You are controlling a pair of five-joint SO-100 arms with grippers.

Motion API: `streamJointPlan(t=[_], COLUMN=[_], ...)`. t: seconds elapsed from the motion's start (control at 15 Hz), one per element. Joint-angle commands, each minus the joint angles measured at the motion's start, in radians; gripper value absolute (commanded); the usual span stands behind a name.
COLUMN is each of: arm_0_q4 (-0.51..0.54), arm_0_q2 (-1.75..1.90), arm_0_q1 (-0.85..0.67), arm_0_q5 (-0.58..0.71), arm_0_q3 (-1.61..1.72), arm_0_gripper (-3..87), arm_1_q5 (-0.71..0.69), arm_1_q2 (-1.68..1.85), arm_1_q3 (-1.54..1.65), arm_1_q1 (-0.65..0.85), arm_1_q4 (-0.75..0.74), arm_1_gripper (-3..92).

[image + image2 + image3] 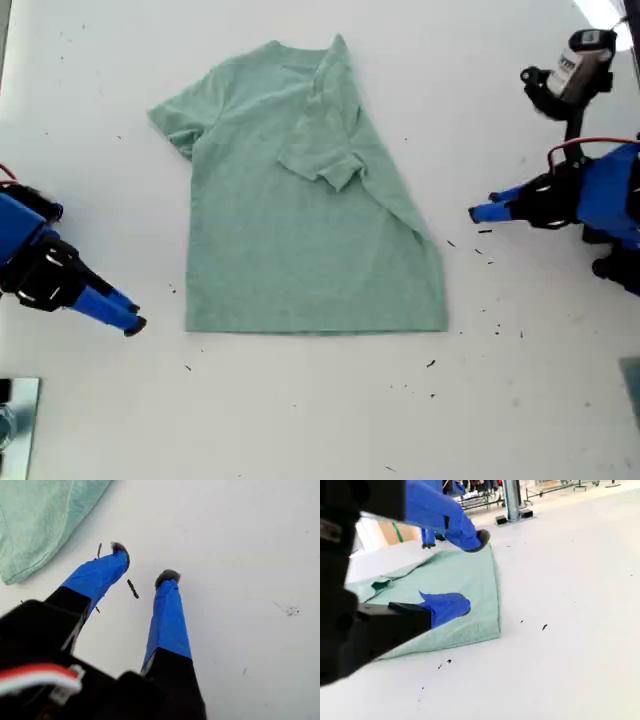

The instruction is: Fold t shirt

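The t shirt (290,250) lies flat on the white table, pale sage green, collar toward the exterior view's top. Its sleeve on the exterior view's right (330,160) is folded in over the chest, leaving a slanted edge on that side. My first gripper (472,212) hovers at the exterior view's right, just off that slanted edge, open and empty (144,561); a shirt edge (35,520) shows beyond its fingers. My second gripper (135,315) is at the exterior view's left, short of the shirt's lower corner, open and empty (475,572), facing across the cloth (445,570).
Small dark specks (480,255) dot the table near the first gripper and below the shirt. A white-and-black unit (575,70) stands at the exterior view's upper right. A metal piece (15,410) sits at its lower left edge.
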Motion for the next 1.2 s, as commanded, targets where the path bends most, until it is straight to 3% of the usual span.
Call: streamJointPlan(t=[0.0, 0.07, 0.27, 0.47, 0.6, 0.67, 0.73, 0.87, 1.0, 1.07, 1.13], arm_0_q4=[0.006, 0.008, 0.009, -0.023, -0.052, -0.038, -0.014, 0.209, 0.485, 0.561, 0.563], arm_0_q2=[0.008, 0.008, 0.008, 0.008, -0.015, -0.098, -0.282, -0.781, -1.126, -1.244, -1.298], arm_0_q1=[-0.348, -0.348, -0.350, -0.357, -0.414, -0.445, -0.465, -0.543, -0.710, -0.838, -0.945], arm_0_q5=[-0.143, -0.143, -0.143, -0.150, -0.141, -0.144, -0.149, -0.081, 0.132, 0.293, 0.400], arm_0_q3=[0.005, 0.003, 0.002, -0.008, -0.067, -0.158, -0.310, -0.781, -1.235, -1.420, -1.517], arm_0_gripper=[-0.1, -0.1, 0.4, -0.2, -0.3, -0.3, -0.3, -0.3, -0.3, -0.3, -0.3], arm_1_q5=[0.540, 0.577, 0.601, 0.486, 0.449, 0.419, 0.390, 0.396, 0.396, 0.402, 0.407], arm_1_q2=[0.006, 0.006, 0.006, 0.006, 0.006, 0.006, 0.006, 0.006, 0.006, 0.006, 0.006], arm_1_q3=[0.060, 0.058, 0.058, 0.058, 0.064, 0.061, 0.063, 0.064, 0.064, 0.066, 0.066], arm_1_q1=[-0.037, -0.038, -0.037, -0.006, 0.017, 0.018, 0.025, 0.032, 0.032, 0.025, 0.011], arm_1_q4=[-0.028, -0.025, -0.025, -0.031, -0.041, -0.049, -0.072, -0.080, -0.083, -0.083, -0.072], arm_1_gripper=[8.0, 3.6, 2.6, 2.5, 8.5, 2.4, 2.4, 2.4, 2.5, 2.5, 2.5])
